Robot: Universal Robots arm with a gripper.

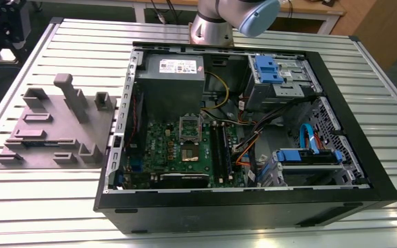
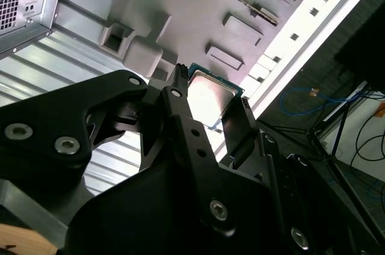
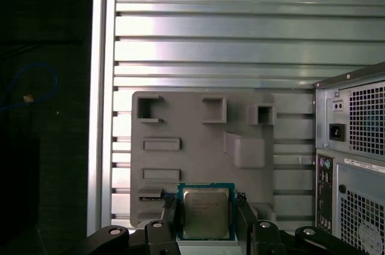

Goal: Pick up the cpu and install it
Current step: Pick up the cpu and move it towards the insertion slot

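Observation:
The cpu (image 3: 206,211) is a flat square chip with a shiny silver top and a green rim. My gripper (image 3: 206,214) is shut on it, one black finger (image 3: 170,216) on each side. The second wrist view shows the same grip, the cpu (image 2: 212,94) sitting between the fingertips (image 2: 179,95) of my gripper (image 2: 207,106). The chip hangs well above the grey fixture plate (image 3: 198,147). Inside the open computer case (image 1: 364,170) lies the green motherboard (image 1: 158,150), with the socket (image 1: 190,153) and its raised silver frame (image 1: 189,125).
The grey fixture plate (image 1: 54,129), with posts and pockets, lies on the slatted metal table (image 1: 40,206) to the exterior view's left of the case. The case's rear panel (image 3: 355,147) with its power inlet stands beside the plate. The arm's base (image 1: 212,26) is behind the case.

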